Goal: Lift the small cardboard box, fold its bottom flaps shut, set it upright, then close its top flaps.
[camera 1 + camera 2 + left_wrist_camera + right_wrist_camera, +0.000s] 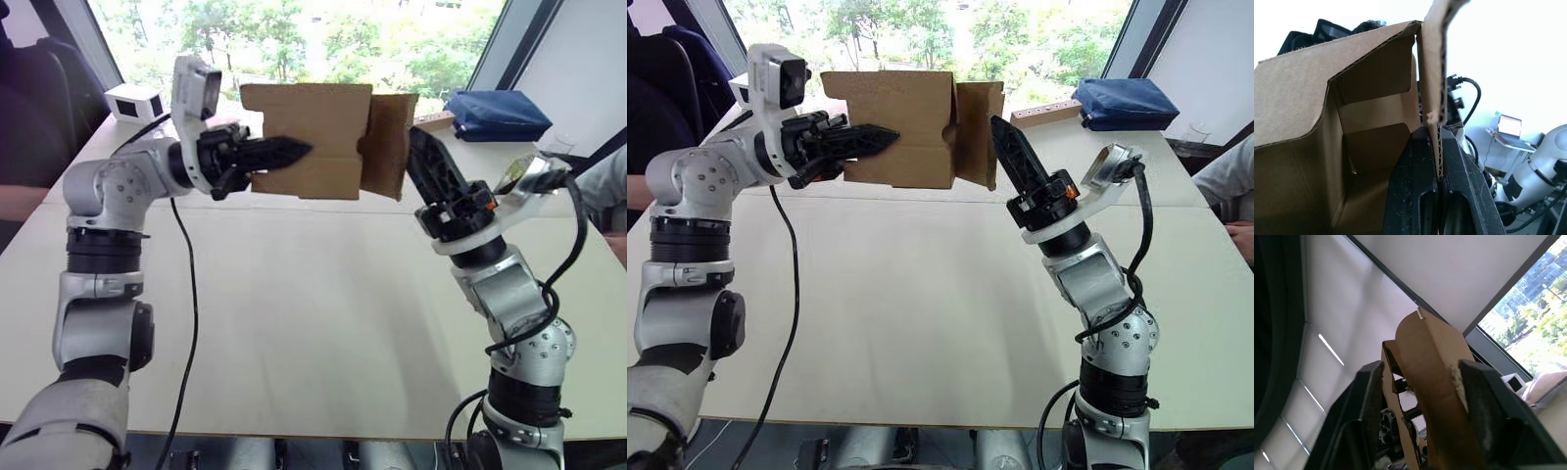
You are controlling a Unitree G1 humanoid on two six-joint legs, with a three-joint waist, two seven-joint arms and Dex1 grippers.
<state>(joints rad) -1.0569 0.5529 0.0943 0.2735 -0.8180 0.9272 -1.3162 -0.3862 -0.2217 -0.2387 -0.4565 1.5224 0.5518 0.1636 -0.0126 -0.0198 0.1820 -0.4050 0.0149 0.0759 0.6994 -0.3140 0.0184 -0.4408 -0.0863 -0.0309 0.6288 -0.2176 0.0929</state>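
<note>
Box: the small cardboard box (306,137) is held up in the air above the bench (313,304), between the two arms, well off its surface.
Left fingers: the left gripper (284,152) reaches in from the side with its fingers pinched tight on one wall of the box; in the left wrist view the corrugated edge (1432,98) runs straight down into the narrow slot between the two black fingers (1415,191).
Right fingers: the right gripper (423,162) points upward, its fingers spread apart with a flap (389,145) standing between them; in the right wrist view the cardboard sits in the gap, close against one finger (1484,401) and just apart from the other.
Box opening: from the left wrist the inside is open, with inner flaps (1376,112) folded partway across.
Flap by right fingers: it juts out from the box's end, roughly upright.
Beyond the fingers: a blue bag (497,115) and a white box with a dark panel (135,102) rest at the far edge of the bench.
At the side: a person's sleeve (600,186) shows past the right arm.
</note>
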